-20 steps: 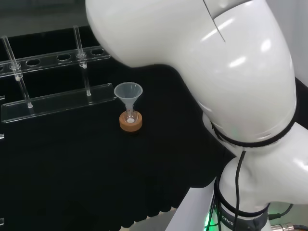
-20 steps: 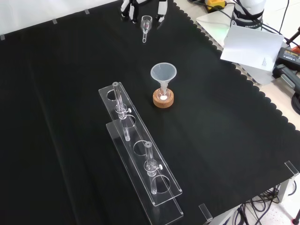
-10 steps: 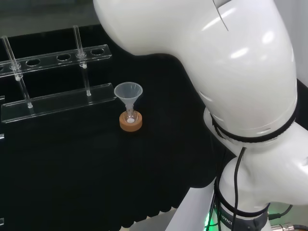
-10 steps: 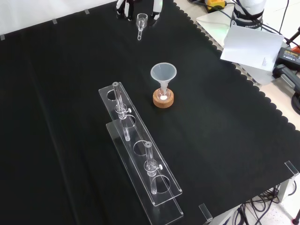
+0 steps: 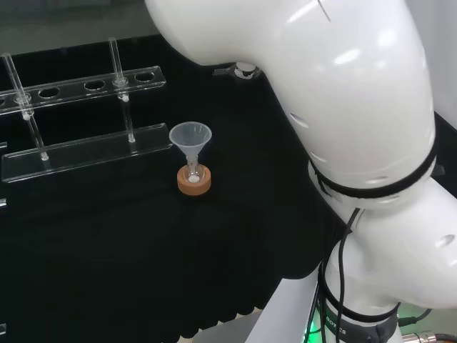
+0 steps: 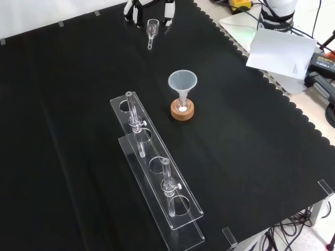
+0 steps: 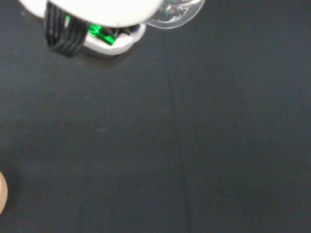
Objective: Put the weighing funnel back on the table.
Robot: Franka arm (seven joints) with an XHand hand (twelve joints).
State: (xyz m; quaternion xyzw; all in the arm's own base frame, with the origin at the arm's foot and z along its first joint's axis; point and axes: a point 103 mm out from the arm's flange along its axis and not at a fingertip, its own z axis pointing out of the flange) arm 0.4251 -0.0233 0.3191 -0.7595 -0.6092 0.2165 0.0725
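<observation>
1. Fingers of the hand (image 6: 132,9) curl down on either side of the weighing funnel (image 6: 152,25) at the 12 o'clock edge of the front view. They seem to pinch its cup, with the short stem pointing toward 6 o'clock.
2. From that view the weighing funnel sits at about 11 o'clock from the big funnel (image 6: 182,82), well apart from it. I cannot tell whether its stem already touches the black cloth (image 6: 78,104) or hangs above it.
3. The wrist view shows the clear cup (image 7: 175,12) just beside the white of the hand, over bare cloth.
4. My guess is the putting-down is not yet finished, since the fingers have not let go.
5. Letting go too high is the main risk: the glass could drop, bounce or crack.
6. A round cup on a short stem may roll once freed, possibly toward the cloth's scalloped edge at 1 o'clock.
7. A finger catching the rim as the hand opens could flick it.
8. The tube rack (image 6: 157,172), at 7 o'clock from the big funnel, looks safely distant.
</observation>
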